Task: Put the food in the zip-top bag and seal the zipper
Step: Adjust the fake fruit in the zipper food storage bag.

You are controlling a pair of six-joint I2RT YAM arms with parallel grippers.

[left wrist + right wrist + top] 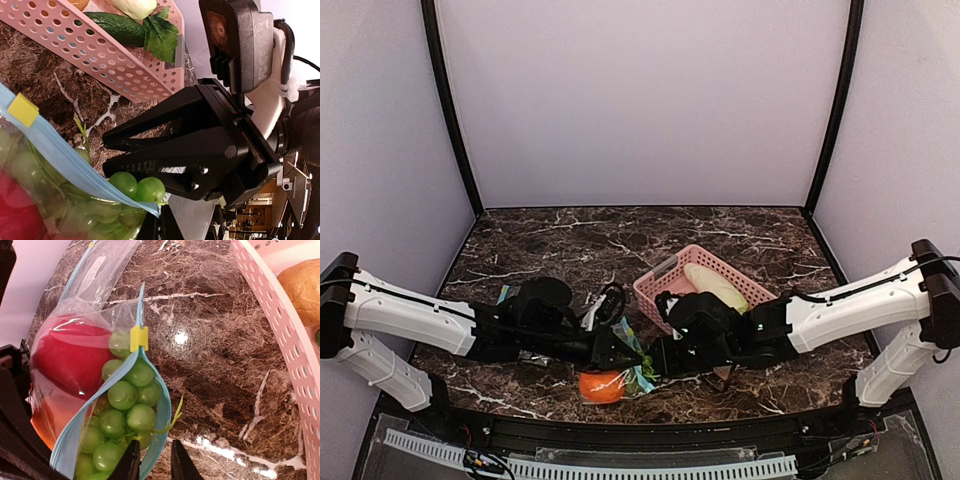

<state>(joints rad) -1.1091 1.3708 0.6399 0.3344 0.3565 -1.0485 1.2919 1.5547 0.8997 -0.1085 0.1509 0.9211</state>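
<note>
The zip-top bag (47, 390) lies on the marble with a red fruit (70, 357), a green grape bunch (122, 410) and an orange fruit (601, 386) inside. Its light blue zipper (164, 407) gapes around the grapes, and a yellow slider (139, 338) sits where the two lips meet. My right gripper (155, 464) stands narrowly open, with the zipper's near lip between its fingers. My left gripper (162, 225) is shut on the end of the zipper strip (60, 157), right beside two grapes (137, 187). Both grippers meet over the bag in the top view, the left (628, 350) and the right (655, 362).
A pink slatted basket (665, 272) stands just behind the right gripper and holds a pale vegetable (715, 285), a cucumber (117, 27) and a brown lump (302, 285). A second clear bag (102, 265) lies beyond the first. Black posts and grey walls surround the marble table.
</note>
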